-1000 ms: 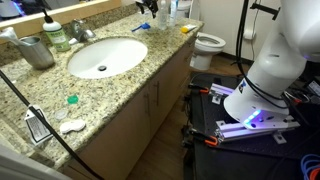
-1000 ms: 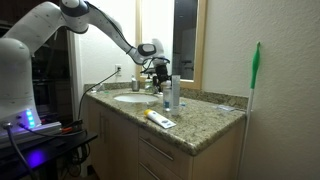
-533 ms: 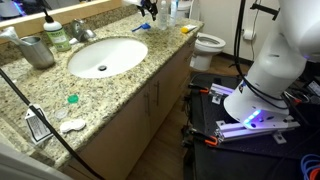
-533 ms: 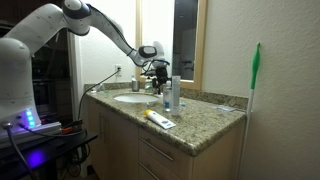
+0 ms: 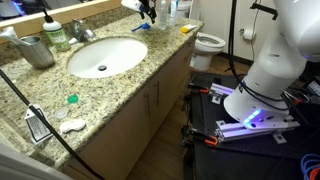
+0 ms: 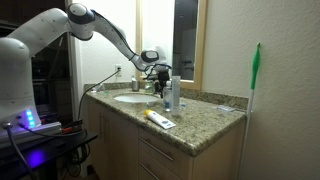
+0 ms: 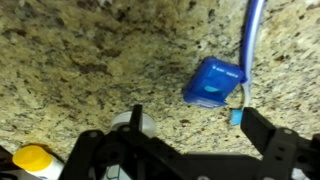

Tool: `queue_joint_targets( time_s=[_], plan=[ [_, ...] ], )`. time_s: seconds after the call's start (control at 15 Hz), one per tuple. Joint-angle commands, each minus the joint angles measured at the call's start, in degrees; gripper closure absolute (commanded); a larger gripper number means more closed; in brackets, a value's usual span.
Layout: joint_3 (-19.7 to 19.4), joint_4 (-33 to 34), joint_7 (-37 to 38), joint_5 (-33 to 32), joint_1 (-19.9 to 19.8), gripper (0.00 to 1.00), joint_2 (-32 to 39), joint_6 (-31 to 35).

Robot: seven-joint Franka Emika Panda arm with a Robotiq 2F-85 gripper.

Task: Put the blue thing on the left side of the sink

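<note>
Your white arm [image 6: 40,30] reaches across a small bathroom from its base [image 5: 270,70], which stands on a black table near the white toilet [image 5: 208,44]. A speckled beige granite tabletop [image 5: 120,90] runs along the wall and carries the oval white sink [image 5: 105,57] and its chrome faucet [image 5: 54,31]. In an exterior view a tall blue-and-clear bottle [image 6: 172,93] stands upright past the basin, and a tube [image 6: 160,120] lies nearer the counter's front edge. Your jaws hang over the toilet end of the tabletop, well away from the green piece [image 5: 72,99], spread wide and holding nothing. In the wrist view the blue thing [image 7: 213,82] lies on bare granite ahead of the jaws, clear of both tips. It is just beside a blue-and-white toothbrush [image 7: 250,40]; whether the two touch cannot be told.
</note>
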Motion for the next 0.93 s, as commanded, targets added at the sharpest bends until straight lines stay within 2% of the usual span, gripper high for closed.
queue_joint_targets(
  time_s=[0.0, 0.07, 0.13, 0.33, 0.67, 0.73, 0.87],
  plan=[
    [0.55, 0.48, 3.25, -0.67, -0.49, 0.0, 3.08, 7.92],
    [-0.34, 0.72, 4.85, -1.19, 0.28, 0.0, 4.2, 9.38],
    [0.4, 0.41, 2.62, -0.61, -0.29, 0.0, 2.09, 5.94],
    [0.32, 0.55, 2.95, -0.62, -0.2, 0.0, 3.03, 6.52],
    [1.47, 8.09, 2.45, 0.0, -2.89, 0.0, 7.88, -5.11],
    [0.76, 4.03, 3.17, -0.97, -1.18, 0.0, 5.35, -1.36],
    [0.87, 5.86, 3.2, -1.02, -1.88, 0.0, 6.83, -3.31]
  ],
)
